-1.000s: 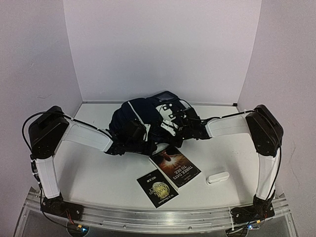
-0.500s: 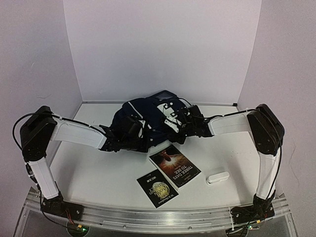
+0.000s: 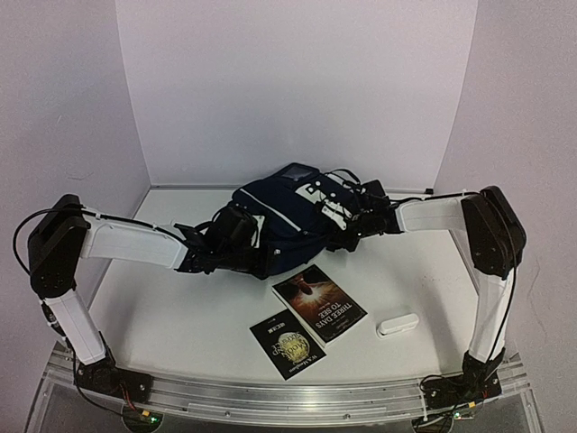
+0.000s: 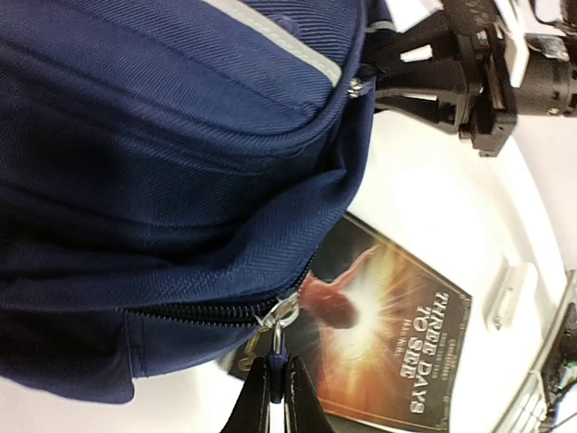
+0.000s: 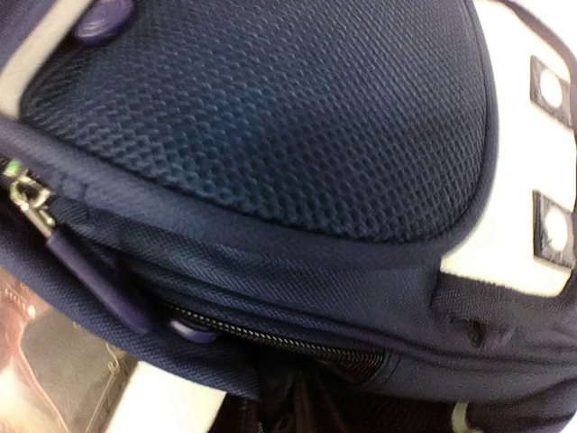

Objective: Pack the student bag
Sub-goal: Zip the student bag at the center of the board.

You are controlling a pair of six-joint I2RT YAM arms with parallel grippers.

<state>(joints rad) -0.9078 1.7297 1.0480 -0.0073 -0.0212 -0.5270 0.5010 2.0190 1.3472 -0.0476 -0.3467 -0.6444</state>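
Navy student bag (image 3: 288, 216) has shifted right; left gripper (image 4: 273, 386) pinches its zipper pull (image 4: 275, 338), right gripper (image 3: 350, 227) unclear.

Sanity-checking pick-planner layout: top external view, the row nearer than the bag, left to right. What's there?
left arm base → small black book → Three Days to See book → small white oblong item → right arm base. All lie nearer the arms than the student bag.
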